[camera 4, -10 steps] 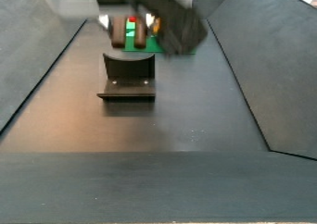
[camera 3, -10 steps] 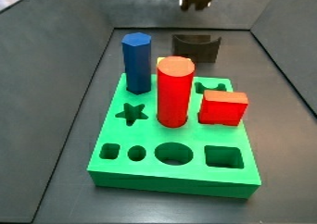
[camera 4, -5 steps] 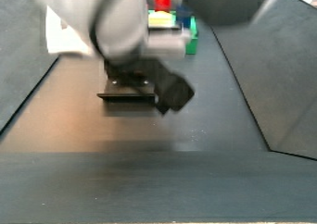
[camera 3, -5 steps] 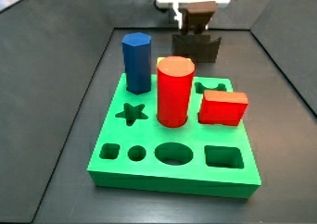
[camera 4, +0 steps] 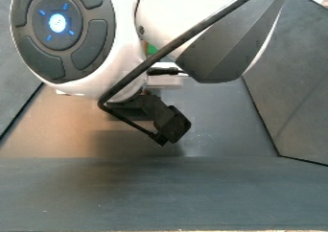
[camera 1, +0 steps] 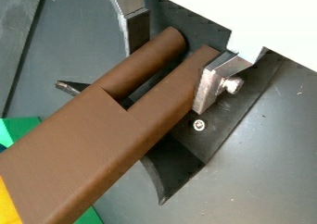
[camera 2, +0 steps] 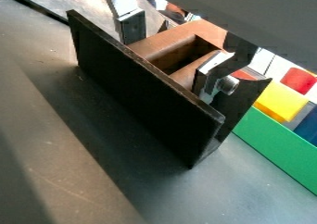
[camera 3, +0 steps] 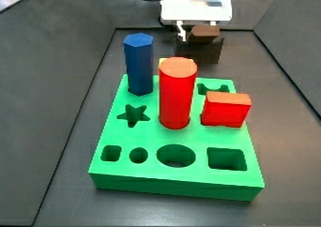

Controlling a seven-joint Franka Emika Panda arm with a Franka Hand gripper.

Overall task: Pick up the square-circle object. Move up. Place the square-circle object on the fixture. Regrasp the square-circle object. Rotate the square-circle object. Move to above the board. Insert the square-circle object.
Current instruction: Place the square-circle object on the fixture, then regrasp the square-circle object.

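Wrist views: my hand [camera 1: 173, 56] clamps the square-circle object [camera 1: 99, 140], low over the fixture [camera 2: 143, 93], beyond the board's [camera 3: 175, 179] far edge.

Fixture [camera 3: 211, 49] plainly seen in front of tool [camera 3: 200, 29] and square-circle object [camera 3: 204, 31]
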